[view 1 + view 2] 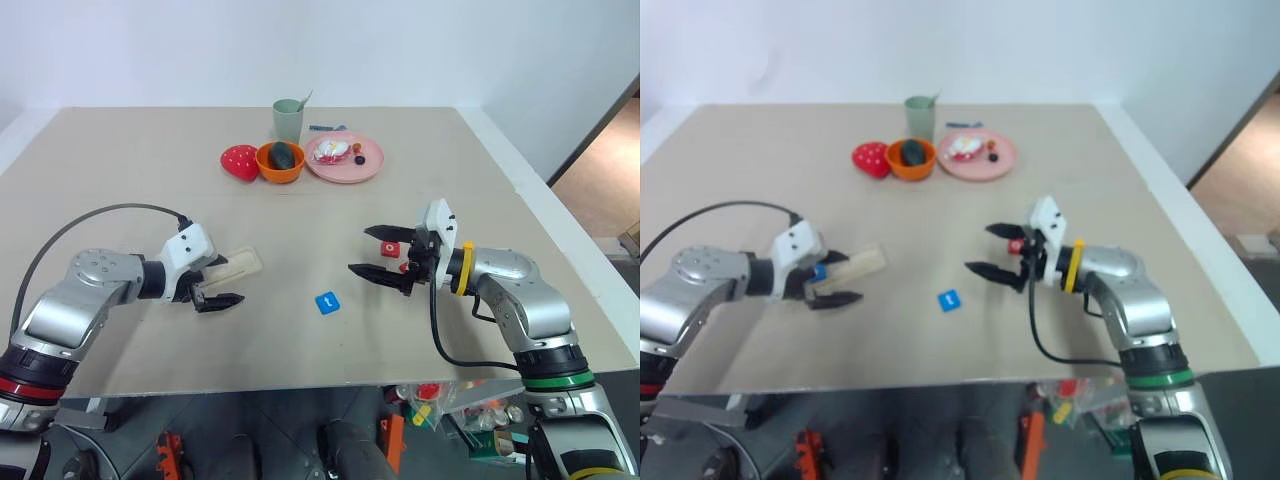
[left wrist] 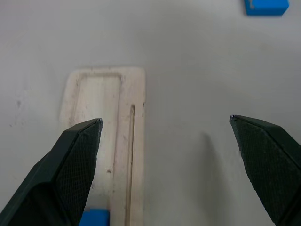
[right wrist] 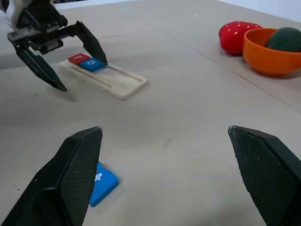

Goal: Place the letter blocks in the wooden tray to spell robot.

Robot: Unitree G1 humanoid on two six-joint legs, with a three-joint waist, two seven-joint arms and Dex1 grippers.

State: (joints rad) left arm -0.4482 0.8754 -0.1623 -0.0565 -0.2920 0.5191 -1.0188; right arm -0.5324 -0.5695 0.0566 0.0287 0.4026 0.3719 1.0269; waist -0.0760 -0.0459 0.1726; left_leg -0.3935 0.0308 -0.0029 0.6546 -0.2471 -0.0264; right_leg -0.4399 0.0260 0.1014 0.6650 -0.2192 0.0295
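Wooden tray lies flat on the table, on the robot's left side, partly under the left gripper. Two letter blocks sit side by side at one end of the tray: a red block at the very end, then a blue block with "o" touching it; the rest of the tray is bare wood. Left gripper hovers just over the tray, fingers spread wide, holding nothing. A blue block with "t" lies loose on the table to the right of the tray, between the two grippers. Further right of the tray, the right gripper hangs above the table, fingers wide apart, nothing held. Another red block lies on the table close by the right gripper's fingers; its letter is too small to read. Well beyond the tray, at the far side of the table: red strawberry toy, orange bowl touching it, green cup, pink plate with small items on it.
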